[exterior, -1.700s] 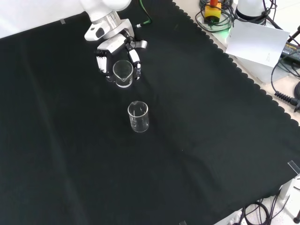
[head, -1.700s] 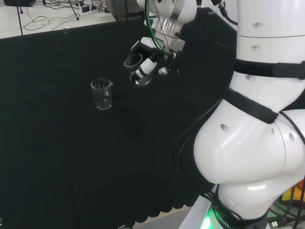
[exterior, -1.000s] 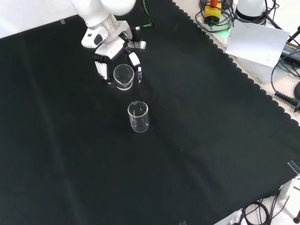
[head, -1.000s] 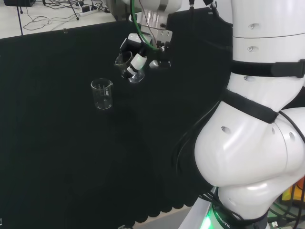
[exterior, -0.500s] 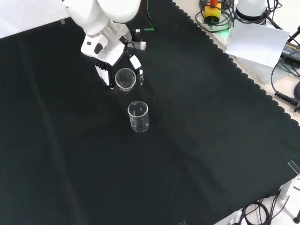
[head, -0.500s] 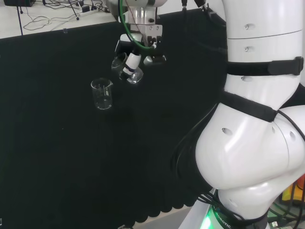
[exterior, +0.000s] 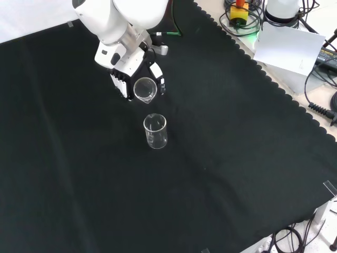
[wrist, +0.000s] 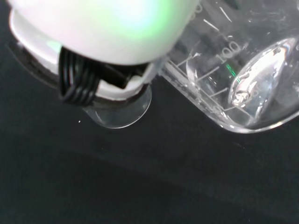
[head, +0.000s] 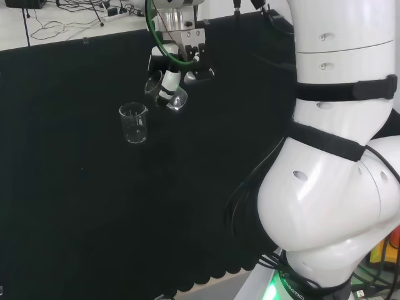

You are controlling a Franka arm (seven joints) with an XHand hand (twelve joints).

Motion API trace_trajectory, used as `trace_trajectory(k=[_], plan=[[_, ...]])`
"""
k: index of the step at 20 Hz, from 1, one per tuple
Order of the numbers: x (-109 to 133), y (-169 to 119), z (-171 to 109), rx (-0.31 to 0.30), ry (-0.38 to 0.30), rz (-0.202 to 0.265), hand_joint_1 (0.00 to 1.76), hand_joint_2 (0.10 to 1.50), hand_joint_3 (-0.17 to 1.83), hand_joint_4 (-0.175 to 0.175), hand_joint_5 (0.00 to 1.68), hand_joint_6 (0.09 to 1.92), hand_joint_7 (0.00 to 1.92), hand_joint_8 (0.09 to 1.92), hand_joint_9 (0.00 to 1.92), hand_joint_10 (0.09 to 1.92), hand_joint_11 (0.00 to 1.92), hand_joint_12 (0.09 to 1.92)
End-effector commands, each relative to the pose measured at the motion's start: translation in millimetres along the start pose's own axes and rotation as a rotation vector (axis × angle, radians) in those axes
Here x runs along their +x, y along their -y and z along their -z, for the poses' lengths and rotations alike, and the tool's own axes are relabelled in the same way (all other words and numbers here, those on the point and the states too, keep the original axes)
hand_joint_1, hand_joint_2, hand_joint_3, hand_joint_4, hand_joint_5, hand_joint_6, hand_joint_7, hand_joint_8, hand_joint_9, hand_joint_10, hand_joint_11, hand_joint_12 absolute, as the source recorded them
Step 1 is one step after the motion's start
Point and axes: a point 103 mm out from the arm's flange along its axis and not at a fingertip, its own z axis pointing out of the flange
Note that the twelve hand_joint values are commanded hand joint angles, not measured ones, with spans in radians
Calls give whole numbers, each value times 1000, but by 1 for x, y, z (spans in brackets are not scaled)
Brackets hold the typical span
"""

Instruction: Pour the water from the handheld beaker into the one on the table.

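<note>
My hand (head: 174,70) hangs above the black cloth, its fingers curled round a clear glass beaker (head: 164,91) that leans with its mouth toward the left in the head view. In the front view the hand (exterior: 124,74) holds this beaker (exterior: 144,89) just above and behind a second clear beaker (exterior: 155,130), which stands upright on the cloth. That standing beaker (head: 133,123) is left of and below the held one in the head view. The wrist view shows the held beaker (wrist: 243,79) close up, with water glinting in it, beside a blurred white part of the hand (wrist: 103,32).
The arm's big white links (head: 337,187) take up the right of the head view. In the front view a white sheet (exterior: 292,46) and cables (exterior: 241,16) lie beyond the cloth's scalloped right edge (exterior: 274,84). Bare cloth surrounds the standing beaker.
The hand has carried the held beaker leftward in the head view, closer to the standing beaker, and it now leans more. The standing beaker has not moved.
</note>
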Motion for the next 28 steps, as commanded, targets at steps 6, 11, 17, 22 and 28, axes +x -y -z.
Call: trace_trajectory(k=[6,11,17,22,28], plan=[[14,5,5,52,66,-37,1310,603,782,-175,1208,812,1267,787,1503,724,1181,768],[22,3,7,79,115,-42,1310,603,783,-175,1206,816,1265,791,1501,728,1178,765],[32,-1,6,120,165,-55,1310,603,784,-175,1205,819,1263,794,1499,732,1174,763],[39,-5,7,136,203,-70,1310,604,786,-175,1203,822,1262,797,1498,736,1172,762],[44,-9,9,169,259,-95,1310,603,788,-175,1202,825,1261,801,1496,740,1171,761]])
